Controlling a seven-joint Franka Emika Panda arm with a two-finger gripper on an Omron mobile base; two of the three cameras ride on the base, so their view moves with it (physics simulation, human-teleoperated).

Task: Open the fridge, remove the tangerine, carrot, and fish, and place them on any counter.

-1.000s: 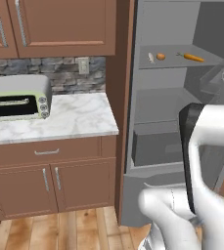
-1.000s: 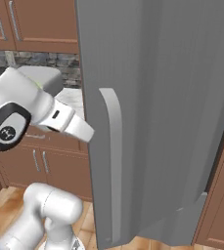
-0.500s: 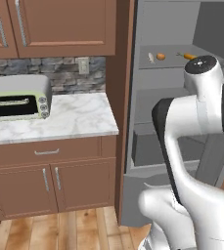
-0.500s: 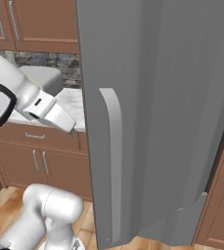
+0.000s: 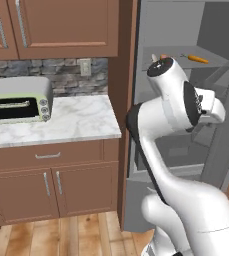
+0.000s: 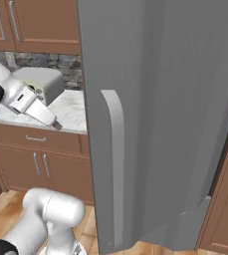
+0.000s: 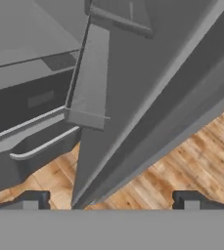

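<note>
Standing open, the fridge [image 5: 186, 30] fills the right of the left base view, its door [image 6: 155, 114] swung out toward the cameras and taking up most of the right base view, with the long pale handle [image 6: 114, 164] running down its outer face. On the upper shelf [image 5: 213, 64] lies the carrot [image 5: 196, 58], well to the right; a small orange bit just above the arm's elbow [image 5: 164, 56] may be the tangerine, but the arm [image 5: 171, 95] covers most of it, and only the fish's pale end shows just left of it. Lower drawers in the fridge are partly hidden behind the arm too.

Left of the fridge, the marble counter [image 5: 81, 122] sits over brown drawers and doors, with a toaster oven [image 5: 18, 100] at its left end, cut by the picture edge. Wooden wall cabinets [image 5: 61, 25] hang above a stone backsplash [image 5: 66, 75] with a socket [image 5: 86, 67]. Wood plank floor [image 5: 61, 235] runs below.

From the hand view, the gripper [image 7: 111, 200] points down past the inner edge of the door toward the floor, with a door bin [image 7: 89, 78] and the fridge's lower drawers at left. Its fingertips [image 7: 30, 200] stand far apart at the two bottom corners, with nothing between them. Only the very tips show, the rest cut off by the picture's bottom
</note>
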